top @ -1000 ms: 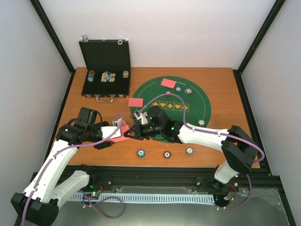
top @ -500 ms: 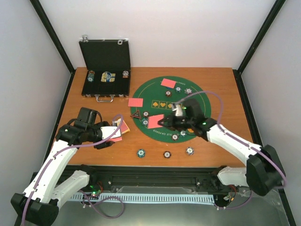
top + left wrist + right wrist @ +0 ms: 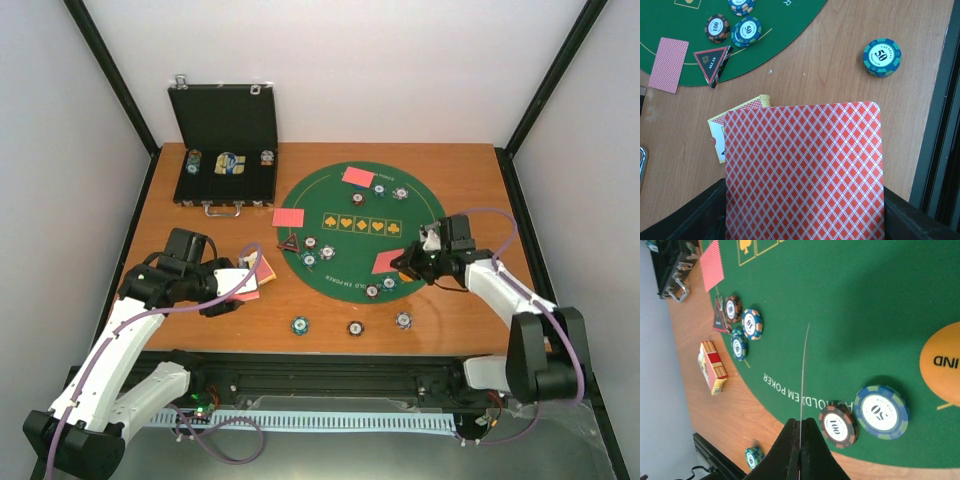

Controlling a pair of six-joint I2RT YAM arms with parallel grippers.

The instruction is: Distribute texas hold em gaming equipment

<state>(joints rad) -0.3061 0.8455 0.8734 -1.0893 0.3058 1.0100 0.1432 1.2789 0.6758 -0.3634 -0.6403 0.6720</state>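
Observation:
My left gripper (image 3: 246,283) is shut on red-backed playing cards (image 3: 802,170) that fill its wrist view; how many it holds I cannot tell. It hovers over the wood left of the mat, above a yellow and red card box (image 3: 736,127). My right gripper (image 3: 405,263) is shut on a single red-backed card (image 3: 388,261), seen edge-on (image 3: 803,375), just above the mat's near right part. Below it lie a brown chip (image 3: 839,426) and a blue chip (image 3: 881,411). The triangle marker (image 3: 290,243) and three chips (image 3: 311,242) sit at the mat's left edge.
The green mat (image 3: 360,215) carries one card (image 3: 357,177) at its far rim; another card (image 3: 288,216) lies just left of it. Three chips (image 3: 355,327) stand on the wood near the front edge. The open black case (image 3: 225,150) stands at the back left.
My right arm swung from beside the left gripper rightward across the mat, carrying one card taken from the held cards. The left arm has stayed put.

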